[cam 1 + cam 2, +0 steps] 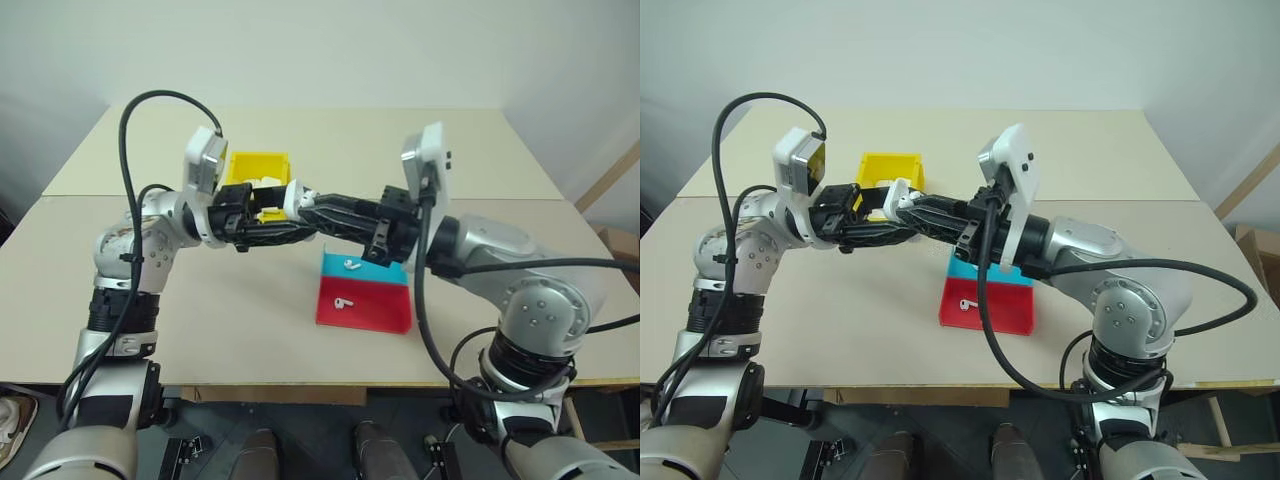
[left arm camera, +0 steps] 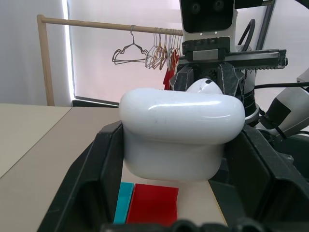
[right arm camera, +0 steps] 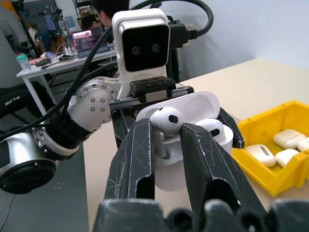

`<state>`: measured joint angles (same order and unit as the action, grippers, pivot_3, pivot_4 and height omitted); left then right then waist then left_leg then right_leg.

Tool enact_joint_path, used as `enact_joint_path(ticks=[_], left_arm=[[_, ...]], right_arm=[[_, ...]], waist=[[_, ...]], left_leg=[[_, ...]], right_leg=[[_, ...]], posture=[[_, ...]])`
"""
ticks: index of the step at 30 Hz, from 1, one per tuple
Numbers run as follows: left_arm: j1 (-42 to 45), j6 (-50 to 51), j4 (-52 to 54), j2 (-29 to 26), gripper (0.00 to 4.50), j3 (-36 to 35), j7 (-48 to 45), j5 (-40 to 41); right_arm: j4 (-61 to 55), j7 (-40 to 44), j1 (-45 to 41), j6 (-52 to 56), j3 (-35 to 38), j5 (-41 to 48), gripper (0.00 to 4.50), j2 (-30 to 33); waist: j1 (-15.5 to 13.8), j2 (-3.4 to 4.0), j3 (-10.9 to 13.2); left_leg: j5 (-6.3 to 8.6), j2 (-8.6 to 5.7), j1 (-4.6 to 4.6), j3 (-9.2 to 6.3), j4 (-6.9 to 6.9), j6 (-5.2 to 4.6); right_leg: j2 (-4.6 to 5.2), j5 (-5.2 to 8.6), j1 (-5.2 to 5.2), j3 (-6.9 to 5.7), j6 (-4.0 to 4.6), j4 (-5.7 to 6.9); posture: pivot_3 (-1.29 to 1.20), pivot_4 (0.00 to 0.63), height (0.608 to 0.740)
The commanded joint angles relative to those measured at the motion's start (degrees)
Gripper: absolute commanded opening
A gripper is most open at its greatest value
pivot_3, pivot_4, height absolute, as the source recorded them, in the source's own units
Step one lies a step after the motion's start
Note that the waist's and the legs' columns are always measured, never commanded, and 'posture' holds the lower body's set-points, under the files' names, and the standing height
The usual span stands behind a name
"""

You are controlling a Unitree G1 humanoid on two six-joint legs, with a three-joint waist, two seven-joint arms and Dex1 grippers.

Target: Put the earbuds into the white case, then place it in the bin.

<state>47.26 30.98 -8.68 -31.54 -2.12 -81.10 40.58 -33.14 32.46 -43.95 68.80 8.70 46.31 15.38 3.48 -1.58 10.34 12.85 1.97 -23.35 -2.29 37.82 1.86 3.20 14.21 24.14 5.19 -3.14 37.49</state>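
Beige tabletop (image 1: 250, 310) spreads below me, both arms raised above it and meeting fingertip to fingertip. My left gripper (image 2: 176, 159) is clamped on the small glossy white rounded plastic case (image 2: 178, 130), lid flipped open. My right gripper (image 3: 169, 140) pinches a tiny glossy white earbud (image 3: 165, 118) narrowly between its black fingers, right at the case's open mouth. A second earbud (image 3: 210, 126) sits inside. Two more earbuds (image 1: 344, 301) lie on the flat red-and-blue tray (image 1: 385, 312). Farther back stands the bright yellow plastic bin (image 1: 262, 161), holding creamier cases (image 3: 275, 150).
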Motion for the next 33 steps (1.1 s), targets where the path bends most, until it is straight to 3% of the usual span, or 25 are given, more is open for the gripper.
enact_joint_path(ticks=[1, 7, 17, 20, 23, 27, 33], left_arm=[[1.3, -1.1, 1.3, -0.1, 2.83, -1.6, 0.1, 0.6], [1.0, -1.3, 1.6, -0.2, 2.83, -1.9, 0.2, 0.6], [0.9, -1.9, 1.2, 0.2, 2.83, -1.7, 0.1, 0.3], [1.1, -1.9, 0.7, 0.2, 2.83, -0.9, -1.1, 0.1], [1.5, -1.9, 0.2, 0.5, 2.83, 0.2, -2.3, -0.5], [1.9, -2.1, -0.5, 1.5, 2.83, 2.5, -4.0, -1.4], [2.6, -2.8, -1.5, 3.7, 2.83, 4.4, -4.5, -3.2]], right_arm=[[-1.2, 0.9, 0.4, -1.8, -1.1, 2.9, 0.97, 1.4], [-1.5, 0.6, 0.3, -2.1, -1.3, 5.4, 2.98, 5.1], [-1.9, 4.2, 0.4, -3.1, 2.8, 13.5, 2.98, 17.1], [2.0, 10.2, -2.0, -7.3, 2.4, 10.2, 2.44, 23.5], [7.3, 17.4, -6.6, -13.5, -1.9, 4.5, 1.47, 28.2], [18.4, 30.7, -17.3, -25.5, -13.0, -7.1, 0.08, 30.5], [37.0, 45.2, -32.3, -41.1, -26.8, -21.9, 0.03, 24.2]], waist=[[0.0, 0.00, 0.0], [0.0, 0.00, 0.0], [-0.2, -0.02, 0.0], [-0.5, -0.02, 0.0], [-0.4, -0.01, 0.0], [0.0, 0.01, 0.0], [0.4, 0.04, 0.0]], left_leg=[[0.00, 0.00, 0.00, 0.00, 0.00, 0.00], [0.00, 0.00, 0.00, 0.00, 0.00, 0.00], [0.00, 0.00, -0.03, 0.00, -0.01, -0.01], [0.00, 0.00, -0.04, 0.00, -0.01, -0.01], [0.00, 0.01, -0.02, 0.07, -0.01, -0.01], [0.00, 0.04, 0.00, 0.09, -0.05, -0.01], [0.00, 0.04, -0.07, 0.12, -0.04, -0.01]], right_leg=[[0.00, 0.00, 0.00, 0.00, 0.00, 0.00], [0.00, 0.01, 0.00, 0.00, 0.00, 0.00], [0.00, 0.01, -0.02, -0.01, -0.01, -0.08], [0.00, 0.01, -0.04, -0.01, -0.01, -0.14], [0.00, 0.00, -0.04, 0.03, -0.02, -0.21], [-0.04, 0.00, -0.02, 0.04, -0.03, -0.23], [-0.02, -0.01, 0.02, 0.04, -0.02, -0.27]], posture=[[0.00, 0.150, 0.740], [0.00, 0.150, 0.740], [0.00, 0.150, 0.740], [0.00, 0.150, 0.740], [0.00, 0.150, 0.740], [0.00, 0.150, 0.740], [0.00, 0.150, 0.740]])
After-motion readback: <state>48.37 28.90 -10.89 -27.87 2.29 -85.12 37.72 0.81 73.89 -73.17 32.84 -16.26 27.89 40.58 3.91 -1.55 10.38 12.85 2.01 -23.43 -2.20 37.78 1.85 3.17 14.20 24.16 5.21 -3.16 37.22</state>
